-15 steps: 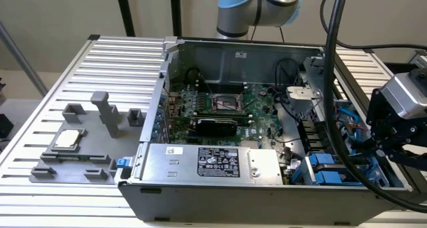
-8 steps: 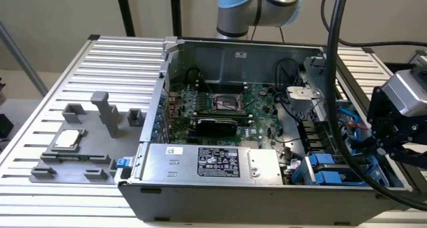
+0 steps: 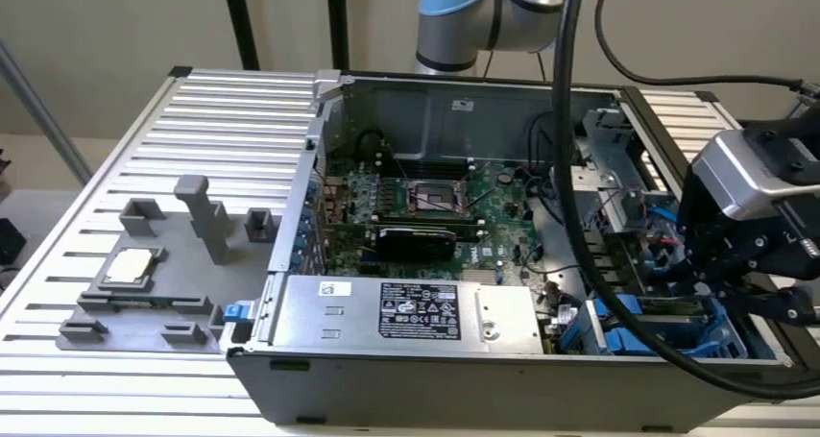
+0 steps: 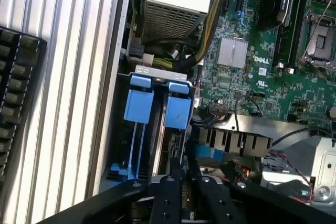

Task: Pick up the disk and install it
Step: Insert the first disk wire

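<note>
The disk (image 4: 178,113) stands on edge in the drive bay at the case's front corner, its bright blue carrier end showing beside a second blue carrier (image 4: 139,106). My gripper (image 4: 183,174) hangs right over that bay, its two black fingers (image 4: 169,195) drawn close together on the disk's narrow edge. In the exterior view the gripper (image 3: 717,288) is at the right side of the open computer case (image 3: 321,149), just above the blue parts of the drive bay (image 3: 635,346).
A silver power-supply box (image 3: 410,312) lies along the case front, with the motherboard (image 3: 436,202) behind it. A thick black cable (image 3: 577,216) hangs across the case. A grey fixture (image 3: 141,307) holding a CPU chip (image 3: 129,267) sits on the slatted table. A black keyboard (image 4: 18,103) lies beside the case.
</note>
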Controlling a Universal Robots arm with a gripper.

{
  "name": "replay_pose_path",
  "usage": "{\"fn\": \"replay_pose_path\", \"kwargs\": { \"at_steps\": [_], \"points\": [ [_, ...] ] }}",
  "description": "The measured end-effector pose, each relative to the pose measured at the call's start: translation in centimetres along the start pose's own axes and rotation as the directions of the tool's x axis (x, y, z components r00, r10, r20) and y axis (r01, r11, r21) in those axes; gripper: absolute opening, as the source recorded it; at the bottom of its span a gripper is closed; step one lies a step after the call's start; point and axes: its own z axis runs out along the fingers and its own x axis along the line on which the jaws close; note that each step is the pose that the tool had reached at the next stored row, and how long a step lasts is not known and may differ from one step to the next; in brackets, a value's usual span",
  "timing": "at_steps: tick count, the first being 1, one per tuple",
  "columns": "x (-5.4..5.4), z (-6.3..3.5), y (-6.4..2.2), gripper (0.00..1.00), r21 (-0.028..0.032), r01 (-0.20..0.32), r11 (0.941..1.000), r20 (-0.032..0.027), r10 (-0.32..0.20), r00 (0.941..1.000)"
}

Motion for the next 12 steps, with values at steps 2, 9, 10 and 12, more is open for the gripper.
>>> {"fn": "replay_pose_path", "kwargs": {
  "at_steps": [2, 9, 10, 12],
  "points": [
    [-0.01, 0.07, 0.16, 0.0, 0.0003, -0.008, 1.0, -0.0056, 0.008, 1.0],
    [0.02, 0.32, 0.16, 0.0, 0.0032, -0.052, 0.9986, -0.0376, 0.053, 0.9979],
    [0.03, 0.35, 0.16, 0.0, 0.0035, -0.054, 0.9985, -0.0382, 0.054, 0.9978],
    [0.03, 0.37, 0.16, 0.0, 0.0053, -0.055, 0.9985, -0.0388, 0.055, 0.9977]
  ]
}}
